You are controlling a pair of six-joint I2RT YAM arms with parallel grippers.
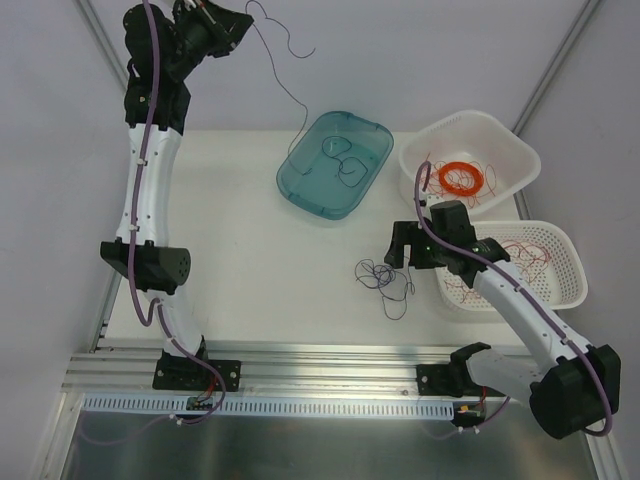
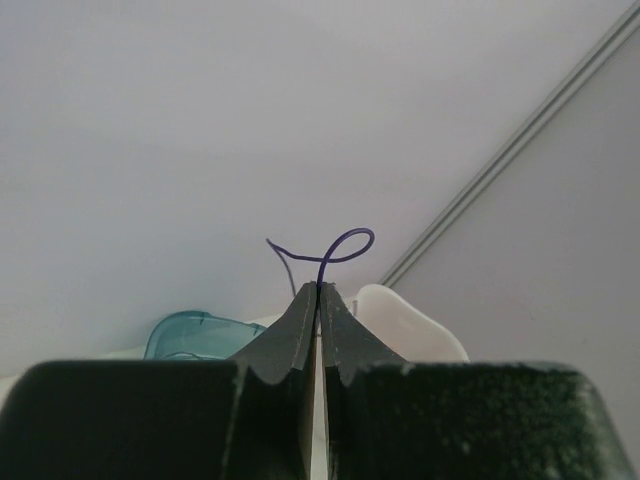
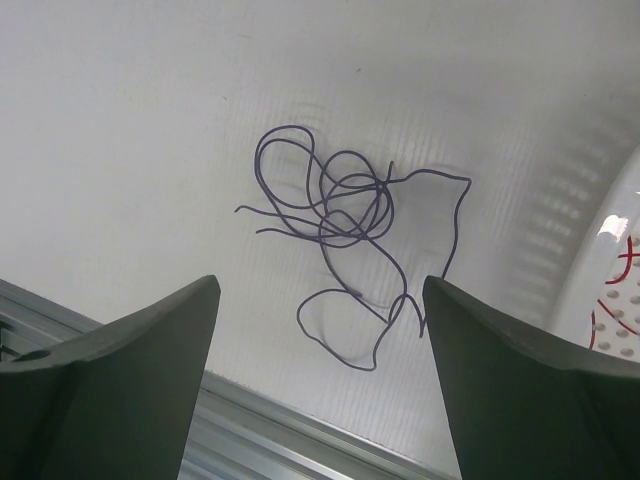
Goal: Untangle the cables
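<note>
Left arm: stretched up and away to the far left corner, forearm nearly straight, wrist turned to the right. The left gripper is pinched tight on one dark wire. In the left wrist view the fingers meet with no gap, and the wire comes out at their tips and curls into a small loop. From the claw the wire hangs slack, down and right toward the teal tray. I cannot tell whether its end touches the tray. A few more dark strands lie inside the tray.

Right arm: elbow bent near the near-right base, forearm angled left and away, wrist tipped down. The right gripper hangs spread wide with nothing in it, just right of the dark tangle. That tangle lies loose on the table, centre-right. In the right wrist view it sits between and beyond the two fingers, touching neither.

Red wires lie in the near white basket. More sit with an orange coil in the far white basket.
</note>
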